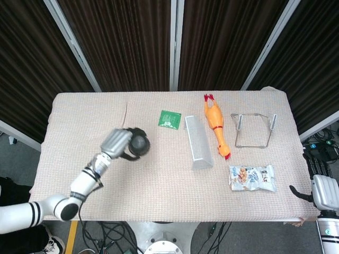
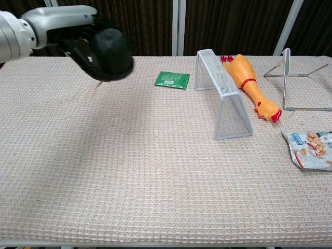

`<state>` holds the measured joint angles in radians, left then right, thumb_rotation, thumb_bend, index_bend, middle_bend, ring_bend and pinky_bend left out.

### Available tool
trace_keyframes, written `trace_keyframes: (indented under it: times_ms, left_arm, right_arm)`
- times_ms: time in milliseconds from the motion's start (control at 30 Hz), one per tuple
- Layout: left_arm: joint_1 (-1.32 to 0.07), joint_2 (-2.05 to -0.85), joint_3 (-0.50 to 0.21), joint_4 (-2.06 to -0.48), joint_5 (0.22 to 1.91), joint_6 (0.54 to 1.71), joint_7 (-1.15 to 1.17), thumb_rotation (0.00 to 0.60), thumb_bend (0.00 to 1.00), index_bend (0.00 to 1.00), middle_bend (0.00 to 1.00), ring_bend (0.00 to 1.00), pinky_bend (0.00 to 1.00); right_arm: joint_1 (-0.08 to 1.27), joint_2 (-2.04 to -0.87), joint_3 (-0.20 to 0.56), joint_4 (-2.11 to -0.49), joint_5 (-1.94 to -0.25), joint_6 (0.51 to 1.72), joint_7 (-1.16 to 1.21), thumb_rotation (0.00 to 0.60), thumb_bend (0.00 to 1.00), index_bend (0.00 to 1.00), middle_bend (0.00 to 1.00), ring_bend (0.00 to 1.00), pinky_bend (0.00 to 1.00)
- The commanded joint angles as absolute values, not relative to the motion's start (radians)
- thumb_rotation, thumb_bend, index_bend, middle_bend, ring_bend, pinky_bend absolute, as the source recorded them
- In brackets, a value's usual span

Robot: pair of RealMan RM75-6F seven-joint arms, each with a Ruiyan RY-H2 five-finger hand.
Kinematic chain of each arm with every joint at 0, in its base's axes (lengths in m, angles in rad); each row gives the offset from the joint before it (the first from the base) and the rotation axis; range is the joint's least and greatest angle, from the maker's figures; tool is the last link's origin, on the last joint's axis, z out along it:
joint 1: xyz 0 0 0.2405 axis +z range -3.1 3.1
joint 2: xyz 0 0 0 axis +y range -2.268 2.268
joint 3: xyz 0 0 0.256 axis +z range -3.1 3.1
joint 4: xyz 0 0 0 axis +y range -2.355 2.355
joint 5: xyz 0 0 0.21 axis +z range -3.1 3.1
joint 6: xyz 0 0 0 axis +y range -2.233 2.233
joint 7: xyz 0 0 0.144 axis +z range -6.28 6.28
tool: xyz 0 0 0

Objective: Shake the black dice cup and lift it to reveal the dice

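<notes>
My left hand grips the black dice cup and holds it in the air above the left part of the table. In the chest view the cup hangs clear of the cloth, tilted, its wide end facing down. No dice show in either view. My right hand rests beyond the table's right front corner with its fingers apart and nothing in them.
A green packet, a white wire rack, a rubber chicken, a metal stand and a snack bag lie across the middle and right of the cloth-covered table.
</notes>
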<state>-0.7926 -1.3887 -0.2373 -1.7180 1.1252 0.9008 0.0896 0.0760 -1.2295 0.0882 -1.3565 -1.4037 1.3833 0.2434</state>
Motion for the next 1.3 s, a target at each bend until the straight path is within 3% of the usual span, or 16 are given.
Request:
trace_keyframes:
  times_ms: [33,233,367,500,700,833,1000,1133,1300]
  left_arm:
    - [-0.772,-1.392,-0.253,-1.632,1.126,0.932,0.019,0.6,0.26,0.49,0.49,0.35,0.43]
    - [-0.807,-1.455,-0.298,-1.398,0.966,0.949,0.115,0.6,0.26,0.49,0.49,0.35,0.43]
    - [-0.811,-1.474,-0.318,-1.36,0.873,0.915,0.125,0.6,0.26,0.48,0.49,0.35,0.43]
    - [-0.801,-1.429,-0.282,-1.492,0.928,0.863,0.107,0.6,0.26,0.48,0.49,0.35,0.43]
    - [-0.749,-1.338,-0.191,-1.879,1.179,0.848,0.023,0.6,0.26,0.48,0.49,0.35,0.43]
    - [-0.733,-1.286,-0.179,-1.946,1.226,0.825,-0.069,0.6,0.26,0.47,0.49,0.35,0.43]
    - [-0.748,-1.293,-0.257,-1.718,1.094,0.866,-0.08,0.6,0.26,0.47,0.49,0.35,0.43]
    - [-0.8,-1.334,-0.292,-1.486,0.898,0.808,-0.03,0.6,0.26,0.46,0.49,0.35,0.43]
    - [-0.851,-1.378,-0.311,-1.315,0.754,0.747,0.001,0.6,0.26,0.43,0.49,0.35,0.43]
  right_arm:
    - [0.079,-1.233,0.089,-1.352,-1.4,1.375,0.244,0.6,0.1,0.0,0.0,0.0,0.0]
    - [0.081,-1.236,0.088,-1.356,-1.401,1.371,0.234,0.6,0.1,0.0,0.0,0.0,0.0]
    - [0.078,-1.23,0.09,-1.361,-1.4,1.376,0.234,0.6,0.1,0.0,0.0,0.0,0.0]
    - [0.08,-1.232,0.091,-1.36,-1.397,1.371,0.233,0.6,0.1,0.0,0.0,0.0,0.0]
    - [0.083,-1.235,0.085,-1.364,-1.405,1.368,0.225,0.6,0.1,0.0,0.0,0.0,0.0]
    - [0.081,-1.233,0.086,-1.359,-1.402,1.367,0.232,0.6,0.1,0.0,0.0,0.0,0.0]
    - [0.084,-1.238,0.087,-1.347,-1.393,1.353,0.236,0.6,0.1,0.0,0.0,0.0,0.0]
    - [0.086,-1.242,0.087,-1.346,-1.392,1.35,0.23,0.6,0.1,0.0,0.0,0.0,0.0]
    - [0.085,-1.242,0.088,-1.347,-1.389,1.348,0.229,0.6,0.1,0.0,0.0,0.0,0.0]
